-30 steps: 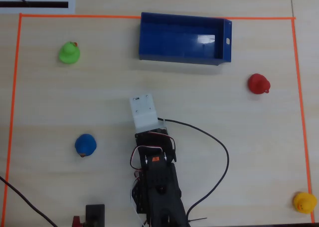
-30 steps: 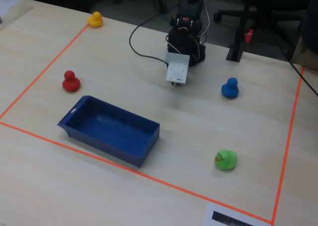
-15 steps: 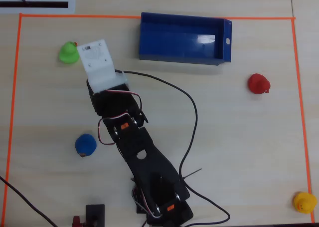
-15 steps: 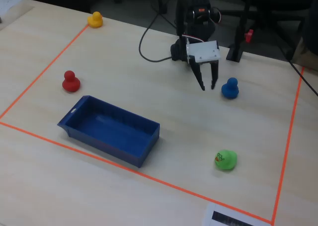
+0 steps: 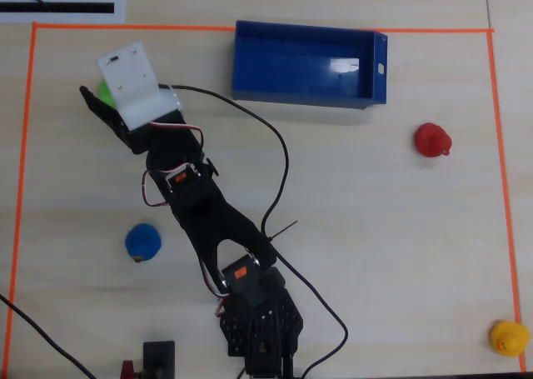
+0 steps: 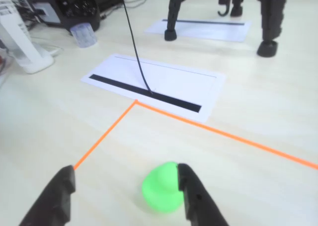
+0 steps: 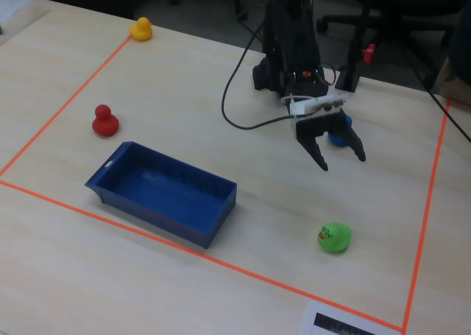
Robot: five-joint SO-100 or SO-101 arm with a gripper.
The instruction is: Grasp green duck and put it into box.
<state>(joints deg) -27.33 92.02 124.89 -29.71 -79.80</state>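
Fingers spread wide on my gripper [image 6: 126, 196], nothing pinched yet. In the wrist view the green duck [image 6: 162, 187] sits on the table at about six o'clock in frame, close against the right-hand finger [image 6: 196, 196], with the left finger [image 6: 52, 198] well apart from it. I read that as the jaws being lined up to straddle it, though it looks off-centre, so I'd judge a small shift is wanted before closing.

Overhead, going left to right: blue duck [image 5: 143, 241] at eight o'clock, the arm reaching to ten o'clock and covering most of the green duck, the box [image 5: 306, 66] at twelve, red duck [image 5: 433, 139] at two, yellow duck [image 5: 508, 338] at four. The box is open-topped and empty, ready to take it.
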